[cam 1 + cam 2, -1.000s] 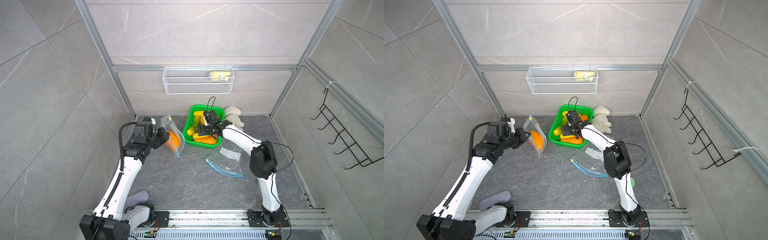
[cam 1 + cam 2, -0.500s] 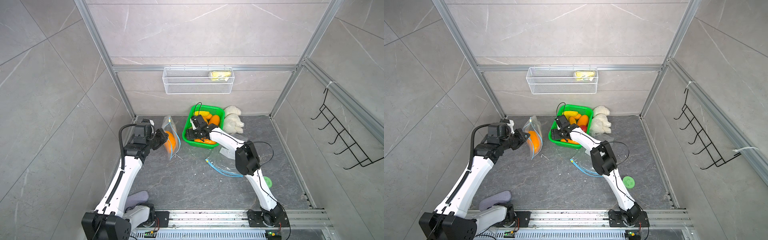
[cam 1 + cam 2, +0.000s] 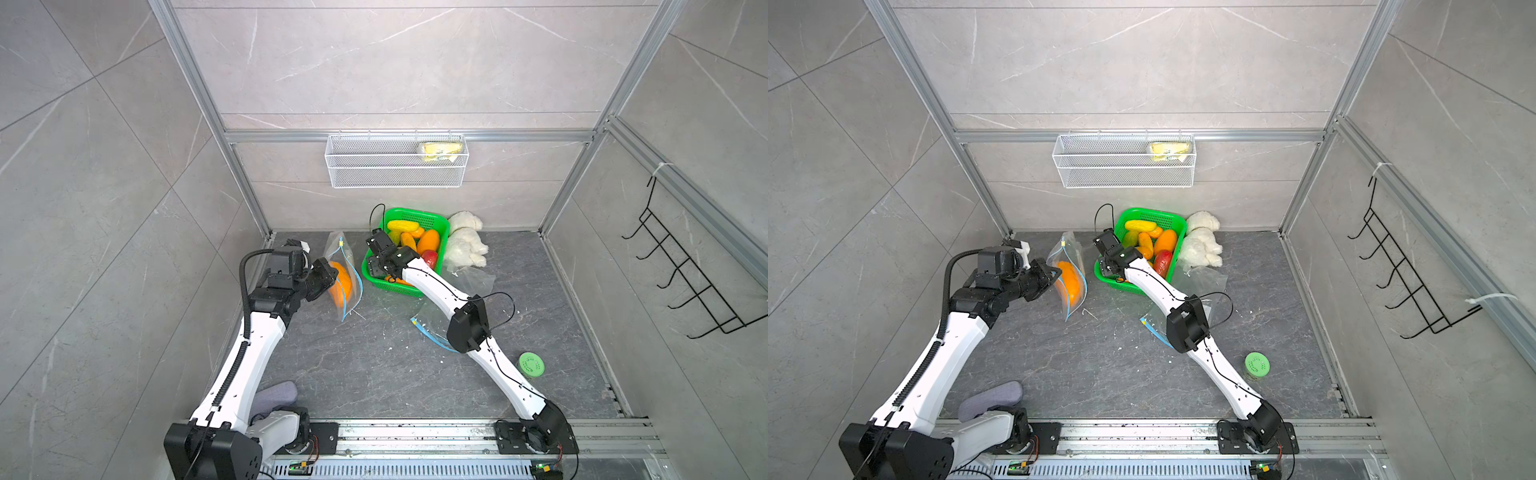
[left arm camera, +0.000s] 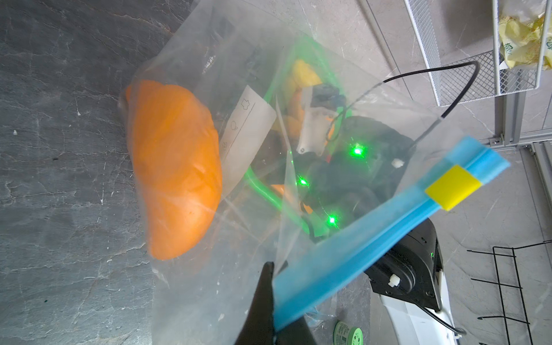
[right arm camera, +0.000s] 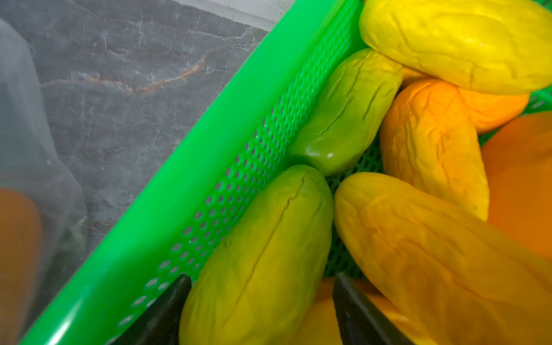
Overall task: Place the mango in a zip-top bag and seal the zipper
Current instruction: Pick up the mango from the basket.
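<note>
The left claw (image 4: 272, 268) is closed on the zip-top bag (image 4: 209, 292), pinching the film right at the blue zipper strip (image 4: 358, 248). The bag hangs just beside the green basket (image 3: 440, 220), its mouth seemingly open, with an orange mango (image 4: 176, 167) inside. The right claw (image 5: 263, 310) is inside the basket, jaws apart on both sides of a green-yellow mango (image 5: 263, 239) lying against the basket wall. The mangoes have wrinkled skin and look soft and light, so I judge they give under pressure; grip across the middle. The film is thin and slippery; the stiffer strip holds better.
</note>
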Controlling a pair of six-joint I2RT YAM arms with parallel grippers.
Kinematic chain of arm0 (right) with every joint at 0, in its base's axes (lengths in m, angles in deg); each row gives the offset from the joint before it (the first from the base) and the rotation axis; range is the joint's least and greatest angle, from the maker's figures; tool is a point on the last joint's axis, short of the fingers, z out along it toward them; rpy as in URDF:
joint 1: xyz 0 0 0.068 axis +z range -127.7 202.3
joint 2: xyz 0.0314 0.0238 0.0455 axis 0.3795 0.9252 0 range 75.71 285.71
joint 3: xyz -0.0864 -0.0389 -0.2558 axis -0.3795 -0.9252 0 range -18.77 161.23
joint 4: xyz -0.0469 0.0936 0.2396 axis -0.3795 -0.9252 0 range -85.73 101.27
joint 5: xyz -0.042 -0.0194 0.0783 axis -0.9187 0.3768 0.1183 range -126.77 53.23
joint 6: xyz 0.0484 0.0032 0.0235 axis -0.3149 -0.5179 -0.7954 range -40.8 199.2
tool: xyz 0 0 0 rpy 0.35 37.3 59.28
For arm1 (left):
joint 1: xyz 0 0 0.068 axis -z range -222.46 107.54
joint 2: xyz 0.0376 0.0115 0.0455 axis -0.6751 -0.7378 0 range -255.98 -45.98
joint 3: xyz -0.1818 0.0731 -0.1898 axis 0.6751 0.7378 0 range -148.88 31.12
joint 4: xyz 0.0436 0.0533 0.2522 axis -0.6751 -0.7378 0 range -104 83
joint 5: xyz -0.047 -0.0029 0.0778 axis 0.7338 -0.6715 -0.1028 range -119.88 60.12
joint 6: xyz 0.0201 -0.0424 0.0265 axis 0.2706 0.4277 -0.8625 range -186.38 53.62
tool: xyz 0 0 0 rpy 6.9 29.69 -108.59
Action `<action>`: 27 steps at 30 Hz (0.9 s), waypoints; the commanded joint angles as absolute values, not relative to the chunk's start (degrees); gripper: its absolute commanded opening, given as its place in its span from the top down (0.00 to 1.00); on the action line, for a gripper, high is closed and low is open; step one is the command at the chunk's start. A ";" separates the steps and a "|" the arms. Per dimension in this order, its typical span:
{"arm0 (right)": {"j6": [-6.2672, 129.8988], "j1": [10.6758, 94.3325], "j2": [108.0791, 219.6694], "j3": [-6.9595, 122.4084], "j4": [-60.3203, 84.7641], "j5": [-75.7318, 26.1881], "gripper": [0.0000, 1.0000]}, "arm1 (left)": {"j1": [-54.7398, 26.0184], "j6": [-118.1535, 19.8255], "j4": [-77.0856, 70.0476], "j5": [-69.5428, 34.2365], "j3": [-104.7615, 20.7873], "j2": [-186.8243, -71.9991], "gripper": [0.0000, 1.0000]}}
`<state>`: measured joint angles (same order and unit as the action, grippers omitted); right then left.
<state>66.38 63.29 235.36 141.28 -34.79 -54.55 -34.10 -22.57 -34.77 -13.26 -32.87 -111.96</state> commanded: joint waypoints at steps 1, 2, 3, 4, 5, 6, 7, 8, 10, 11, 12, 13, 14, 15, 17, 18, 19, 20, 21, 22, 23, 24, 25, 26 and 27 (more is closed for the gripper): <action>70.03 62.65 236.64 140.21 -34.70 -53.19 0.33 | -34.29 -22.40 -33.02 -12.20 -33.09 -111.05 1.00; 69.62 62.45 236.64 140.05 -34.79 -53.52 0.41 | -34.29 -22.36 -33.07 -12.42 -33.04 -110.86 1.00; 69.53 62.47 236.55 139.84 -34.76 -53.84 0.46 | -34.29 -22.35 -33.10 -12.63 -32.96 -110.68 1.00; 69.53 62.47 236.34 139.70 -34.70 -54.03 0.51 | -34.29 -22.40 -33.15 -12.74 -32.95 -110.51 1.00; 69.50 62.45 236.01 139.50 -34.70 -53.94 0.58 | -34.31 -22.39 -33.24 -12.70 -32.95 -110.37 1.00; 69.34 62.46 235.37 139.10 -34.70 -53.78 0.63 | -34.29 -22.43 -33.36 -12.83 -33.04 -110.32 1.00; 69.19 62.51 234.54 138.54 -34.59 -53.46 0.67 | -34.29 -22.50 -33.45 -12.75 -33.04 -110.17 1.00; 69.18 62.51 233.32 137.41 -34.07 -52.57 0.72 | -34.29 -22.47 -33.54 -12.84 -33.04 -110.06 1.00; 69.04 62.71 229.87 133.93 -32.60 -51.09 0.79 | -34.29 -22.72 -33.54 -12.79 -33.04 -110.08 1.00; 68.92 62.86 227.79 131.61 -31.60 -50.44 0.80 | -34.29 -22.74 -33.69 -12.73 -33.04 -110.18 1.00; 68.71 62.91 224.74 127.35 -29.81 -49.61 0.83 | -34.29 -22.87 -33.66 -12.74 -33.04 -110.36 1.00; 68.42 62.95 220.74 122.85 -27.17 -48.84 0.85 | -34.24 -22.65 -33.44 -12.47 -33.04 -110.58 1.00; 68.18 62.94 217.06 117.46 -24.03 -47.89 0.86 | -34.20 -22.32 -32.97 -12.01 -32.92 -110.85 1.00; 67.80 62.99 212.60 111.54 -19.77 -46.80 0.88 | -34.08 -21.89 -32.33 -11.45 -32.74 -111.02 1.00; 67.13 62.89 204.53 100.19 -11.32 -45.14 0.90 | -33.48 -21.35 -31.32 -11.12 -32.82 -111.61 1.00; 66.83 62.91 200.76 95.33 -8.93 -44.30 0.90 | -32.88 -21.24 -30.98 -11.42 -33.10 -112.05 1.00; 66.52 62.91 197.45 91.37 -6.79 -43.88 0.90 | -32.19 -21.12 -30.61 -11.65 -33.50 -112.52 1.00; 66.25 62.91 194.57 88.10 -5.26 -43.45 0.90 | -31.65 -21.09 -30.28 -11.84 -33.93 -113.11 1.00; 65.87 62.90 191.30 84.00 -3.12 -42.94 0.91 | -31.12 -20.93 -29.76 -12.11 -34.45 -113.82 1.00; 65.61 62.98 187.83 79.76 -0.48 -42.20 0.91 | -30.69 -20.69 -29.23 -12.13 -34.98 -114.81 1.00; 65.19 62.96 184.36 76.14 2.20 -41.15 0.92 | -30.31 -20.60 -28.98 -12.05 -35.65 -115.69 1.00; 64.57 63.00 180.80 71.89 5.72 -39.08 0.93 | -29.87 -20.44 -28.68 -11.90 -36.51 -116.89 1.00; 63.78 63.12 177.27 67.43 10.06 -36.23 0.93 | -29.29 -20.48 -28.42 -12.00 -37.34 -118.03 1.00; 62.74 63.28 174.54 63.81 14.00 -33.87 0.94 | -28.96 -20.46 -28.28 -12.05 -38.03 -118.88 1.00; 62.03 63.79 171.71 60.40 17.81 -31.58 0.95 | -28.48 -20.44 -28.14 -12.05 -38.83 -119.78 1.00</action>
